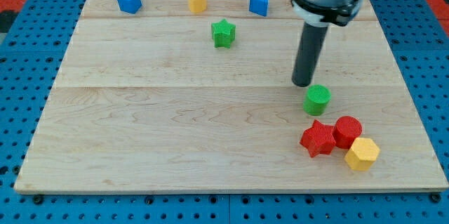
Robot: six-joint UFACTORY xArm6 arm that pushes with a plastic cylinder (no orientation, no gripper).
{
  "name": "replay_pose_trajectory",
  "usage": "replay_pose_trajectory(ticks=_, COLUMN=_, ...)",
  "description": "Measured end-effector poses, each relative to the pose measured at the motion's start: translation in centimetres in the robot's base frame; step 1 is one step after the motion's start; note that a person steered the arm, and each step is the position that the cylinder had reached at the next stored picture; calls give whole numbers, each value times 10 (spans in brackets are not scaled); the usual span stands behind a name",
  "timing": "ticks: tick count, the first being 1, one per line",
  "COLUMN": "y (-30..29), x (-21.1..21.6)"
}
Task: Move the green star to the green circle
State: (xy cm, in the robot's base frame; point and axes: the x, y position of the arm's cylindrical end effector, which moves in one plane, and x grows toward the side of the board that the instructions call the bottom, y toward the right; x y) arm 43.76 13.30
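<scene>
The green star [223, 33] lies on the wooden board near the view's top, a little left of centre. The green circle [317, 100] lies at the view's right, below the middle. My tip [303, 83] rests on the board just above and left of the green circle, close to it. The tip is far to the right of and below the green star.
A blue block [129, 1], a yellow block [197, 1] and a blue block [259, 4] line the board's top edge. A red star [318, 139], a red circle [347, 131] and a yellow block [362, 154] cluster just below the green circle.
</scene>
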Motion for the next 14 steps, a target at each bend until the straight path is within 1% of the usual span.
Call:
replay_pose_trajectory(ticks=1, y=2, x=37)
replay_pose_trajectory(ticks=2, y=0, x=47)
replay_pose_trajectory(ticks=3, y=-47, x=26)
replay_pose_trajectory(ticks=4, y=-113, x=11)
replay_pose_trajectory(ticks=6, y=-237, x=6)
replay_pose_trajectory(ticks=7, y=-290, x=6)
replay_pose_trajectory(ticks=8, y=-331, x=-38)
replay_pose_trajectory(ticks=9, y=-298, x=-109)
replay_pose_trajectory(ticks=10, y=-222, x=-118)
replay_pose_trajectory(ticks=12, y=-135, x=-140)
replay_pose_trajectory(ticks=13, y=-103, x=-95)
replay_pose_trajectory(ticks=14, y=-85, x=-72)
